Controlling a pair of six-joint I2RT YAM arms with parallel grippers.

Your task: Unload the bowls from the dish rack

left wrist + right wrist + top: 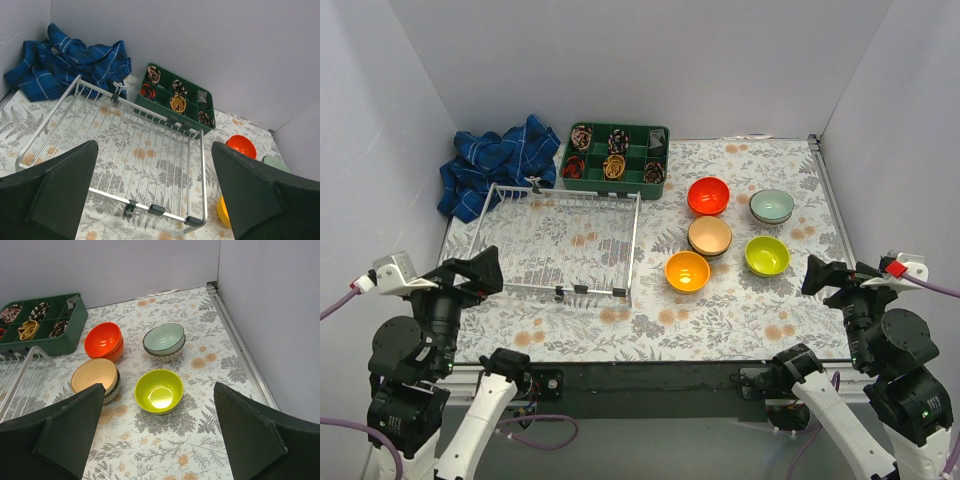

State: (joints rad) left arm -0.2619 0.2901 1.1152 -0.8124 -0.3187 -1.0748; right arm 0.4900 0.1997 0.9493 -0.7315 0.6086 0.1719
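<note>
The white wire dish rack lies on the table's left half and holds no bowls; it also shows in the left wrist view. The bowls stand on the table to its right: red, pale teal, beige stacked on a dark one, lime green, yellow-orange. In the right wrist view I see the red, teal, beige and lime bowls. My left gripper is open and empty at the near left. My right gripper is open and empty at the near right.
A green compartment tray with small items stands at the back, behind the rack's right end. A crumpled blue checked cloth lies at the back left. White walls enclose the table on three sides; a metal rail runs along the right edge.
</note>
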